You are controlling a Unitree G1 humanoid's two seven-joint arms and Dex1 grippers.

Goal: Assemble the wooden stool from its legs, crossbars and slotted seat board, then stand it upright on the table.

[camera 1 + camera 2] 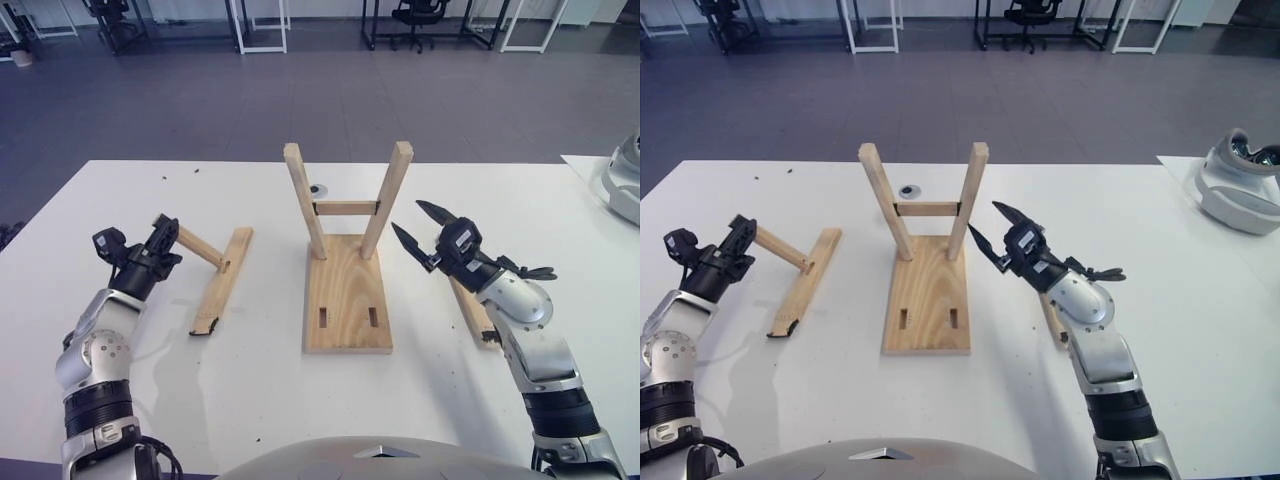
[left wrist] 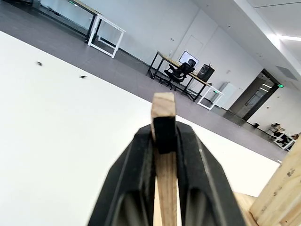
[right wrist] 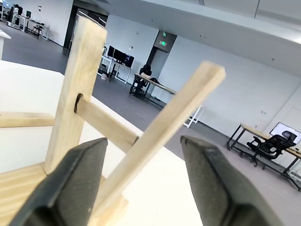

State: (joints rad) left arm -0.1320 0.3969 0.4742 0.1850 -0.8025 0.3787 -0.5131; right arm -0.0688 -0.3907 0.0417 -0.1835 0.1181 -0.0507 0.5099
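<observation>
White tabletop in a grey-floored room of desks. The seat board lies flat mid-tabletop, two legs upright at its far end. Left of it the left pincer clamps a crossbar joined to a leg; right of it the right pincer gapes open, a headset beyond.

At the right of the frame, a loose leg lies on the surface, largely hidden beneath the right gripper and its forearm, so its far end cannot be made out. The left gripper covers the free end of the crossbar. A white headset is cut off by the right edge. A small round object at upper middle and dark specks at upper left are too small to identify.
</observation>
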